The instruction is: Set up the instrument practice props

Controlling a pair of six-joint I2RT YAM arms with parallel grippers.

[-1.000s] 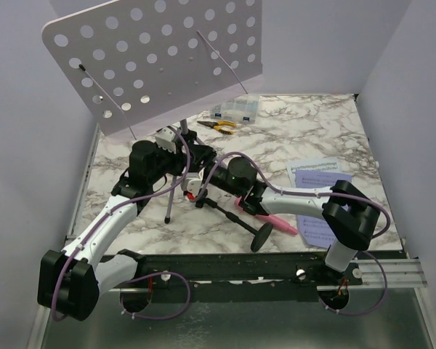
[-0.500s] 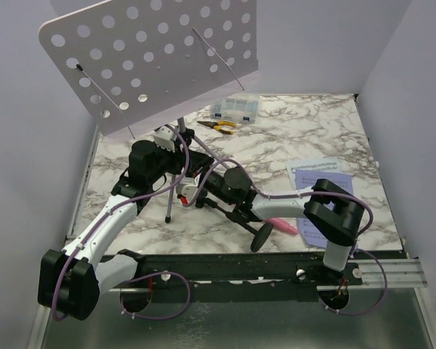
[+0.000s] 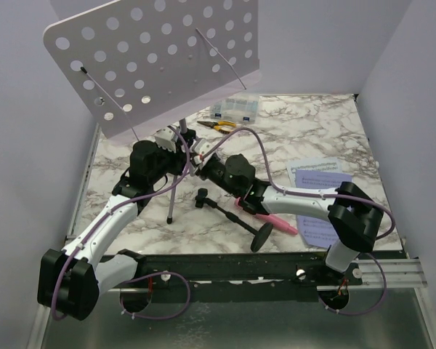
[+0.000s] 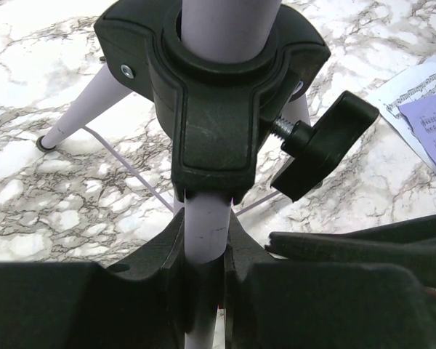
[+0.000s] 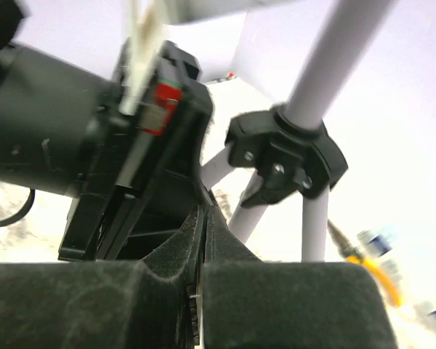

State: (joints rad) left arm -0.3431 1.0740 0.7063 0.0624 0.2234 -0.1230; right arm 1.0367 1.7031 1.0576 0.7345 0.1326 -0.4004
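Lilac perforated music-stand plate [image 3: 167,58] is up on its lilac/black tripod [image 3: 172,207], left-centre of the marble table [image 3: 291,131]. Left gripper [image 4: 203,251] clamps the lilac pole just under the black plastic collar [image 4: 211,123]. Right gripper [image 5: 201,247] is near that collar, jaws pressed together on nothing visible. Left to do, I'd say: two printed sheet-music pages [image 3: 318,174] lie flat at right, and the pink toy microphone [image 3: 280,223] and its black round-base stand [image 3: 260,236] lie tipped over near the front.
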